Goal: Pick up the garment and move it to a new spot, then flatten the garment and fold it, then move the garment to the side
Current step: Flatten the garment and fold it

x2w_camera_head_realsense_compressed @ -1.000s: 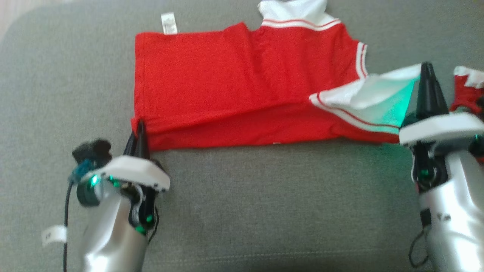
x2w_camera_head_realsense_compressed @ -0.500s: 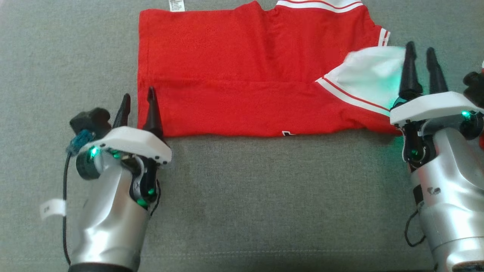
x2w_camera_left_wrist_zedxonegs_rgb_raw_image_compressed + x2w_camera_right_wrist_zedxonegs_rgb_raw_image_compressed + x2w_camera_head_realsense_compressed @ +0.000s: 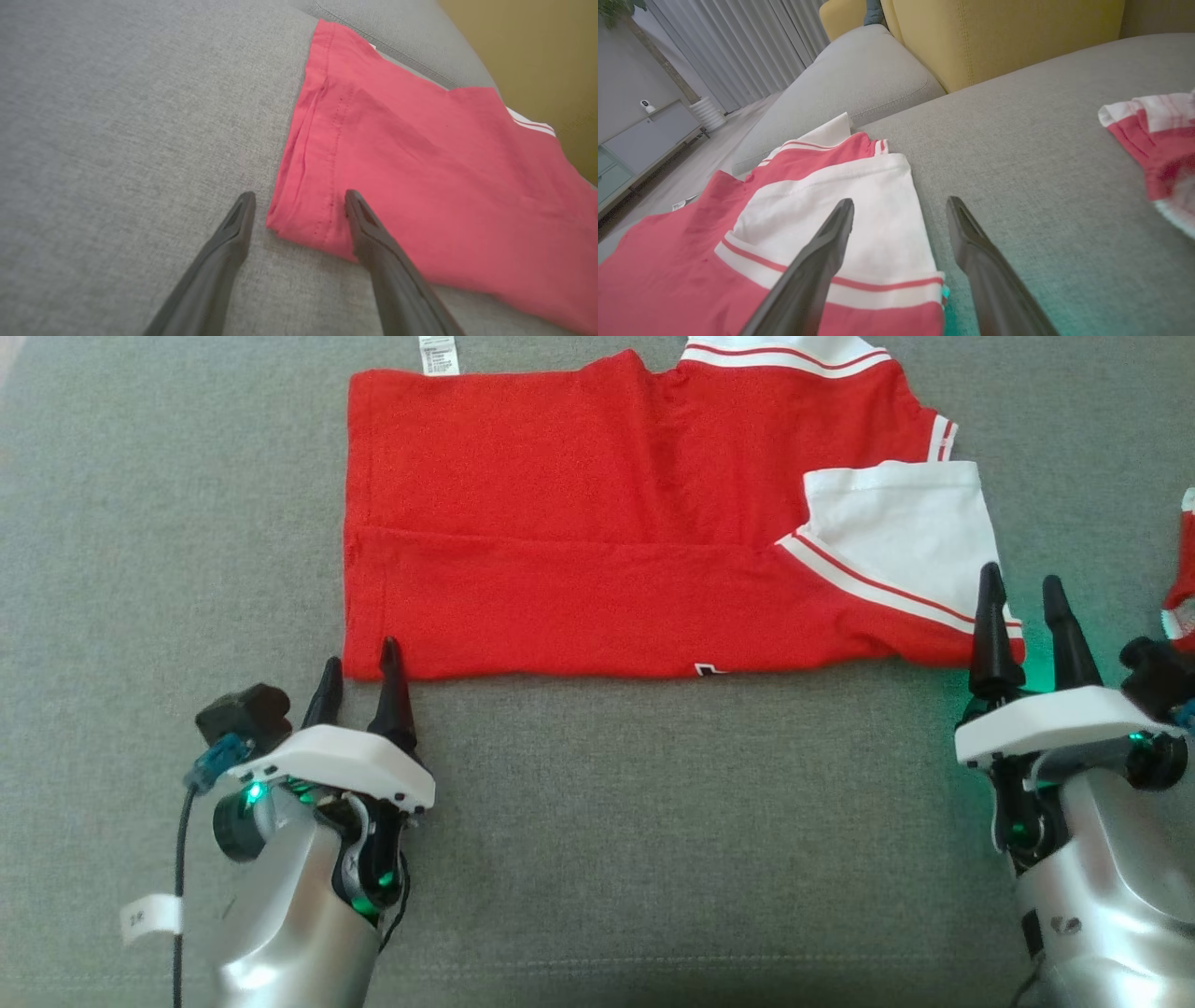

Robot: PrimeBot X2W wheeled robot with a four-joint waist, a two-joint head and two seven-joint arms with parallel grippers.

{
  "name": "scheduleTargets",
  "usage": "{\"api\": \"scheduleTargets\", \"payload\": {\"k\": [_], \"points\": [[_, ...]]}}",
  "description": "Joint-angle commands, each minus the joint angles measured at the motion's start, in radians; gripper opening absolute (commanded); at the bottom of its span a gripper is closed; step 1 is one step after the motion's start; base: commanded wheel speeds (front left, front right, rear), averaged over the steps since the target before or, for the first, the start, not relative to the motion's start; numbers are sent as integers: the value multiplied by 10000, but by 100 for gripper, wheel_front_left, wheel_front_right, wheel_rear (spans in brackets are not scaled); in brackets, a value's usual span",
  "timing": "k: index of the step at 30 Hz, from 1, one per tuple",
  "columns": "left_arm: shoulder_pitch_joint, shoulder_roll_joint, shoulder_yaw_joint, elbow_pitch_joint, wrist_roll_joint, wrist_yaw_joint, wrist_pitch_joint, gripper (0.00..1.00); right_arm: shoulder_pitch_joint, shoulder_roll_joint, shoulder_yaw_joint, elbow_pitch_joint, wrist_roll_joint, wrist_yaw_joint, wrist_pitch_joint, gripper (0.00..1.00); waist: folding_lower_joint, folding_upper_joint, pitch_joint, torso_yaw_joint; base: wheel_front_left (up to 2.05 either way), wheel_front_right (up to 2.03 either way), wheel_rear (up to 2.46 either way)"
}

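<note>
- As it lies on the grey sofa cushion (image 3: 653, 849), the garment (image 3: 597, 541) is partly folded, with its long axis running left to right across the robot's front. Its near edge sits just ahead of both hands.
- At the near left corner, the left hand (image 3: 359, 655) has its fingers spread and pinches nothing. One finger stands over the red cloth, the other over bare cushion just beside it (whether either tip touches, I cannot tell).
- At the near right corner, the right hand (image 3: 1019, 577) is likewise spread and empty. Its inner finger is over the white sleeve, its outer finger over cushion.
- Judgement: each hand is equally near its own corner, so a fold would likely carry the near long edge across the short axis toward the far one.
- A second red-and-white cloth (image 3: 1181, 588) lies well apart, to the right.
</note>
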Motion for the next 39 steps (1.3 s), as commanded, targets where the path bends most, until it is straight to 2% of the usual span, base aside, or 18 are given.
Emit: {"api": "scheduleTargets", "payload": {"k": [1, 5, 6, 8, 12, 13, 14, 15, 18, 25, 32, 33, 34, 35, 39], "points": [[-187, 195, 90, 98, -26, 101, -30, 100, -63, -97, 248, -242, -129, 65, -96, 100, 0, 0, -1, -28, 0, 0, 0], [-277, 195, -147, 574, -153, 74, -30, 100, -34, -103, 340, 86, -420, 65, 109, 100, 0, 0, 12, -73, 0, 0, 0], [-313, 195, -258, 720, -198, 37, -30, 59, -56, -97, 350, 212, -556, 65, 191, 100, 0, 0, 18, -77, 0, 0, 0], [-396, 195, -450, 901, -356, -144, -30, 0, -115, -74, 305, 476, -840, 65, 374, 100, 0, 0, 40, -54, 0, 0, 0], [-475, 195, -777, 1178, -589, -302, -30, 0, -190, 9, 207, 970, -1286, 65, 878, 100, 0, 0, 84, 11, 0, 0, 0], [-479, 195, -836, 1221, -629, -332, -30, 0, -196, 34, 191, 1035, -1334, 65, 949, 96, 0, 0, 83, 30, 0, 0, 0], [-475, 195, -881, 1250, -667, -356, -30, 0, -185, 39, 226, 1104, -1399, 65, 1055, 42, 0, 0, 74, 47, 0, 0, 0], [-461, 195, -914, 1272, -690, -374, -30, 0, -169, 47, 243, 1150, -1424, 65, 1125, 0, 0, 0, 49, 61, 0, 0, 0], [-343, 195, -894, 1287, -625, -339, -30, 0, -68, 75, 301, 1234, -1393, 65, 1190, 0, 0, 0, -180, 94, 0, 0, 0], [690, 195, -125, 752, -265, -119, -30, 0, 296, 5, 244, 1328, -1176, 65, 1057, 0, 0, 0, -1271, 136, 0, 0, 0], [1811, 195, 359, 435, 167, -266, -30, 0, 1008, -119, 185, 1037, -682, 65, 1438, 0, 0, 0, -2122, 250, 0, 0, 0], [1837, 195, 390, 395, 296, -250, -30, 0, 1075, -140, 179, 914, -595, 65, 1501, 52, 0, 0, -2126, 262, 0, 0, 0], [1809, 195, 431, 340, 487, -250, -30, 45, 1102, -176, 146, 771, -522, 65, 1530, 100, 0, 0, -2083, 275, 0, 0, 0], [1597, 196, 507, 156, 808, -316, -30, 100, 1049, -290, 71, 444, -518, 65, 1496, 100, 0, 0, -1924, 321, 0, 0, 0], [575, 420, 382, -94, 1383, -480, -25, 100, 560, -446, 61, -206, -745, 65, 1585, 100, 0, 0, -1432, 428, 0, 0, 0]]}}
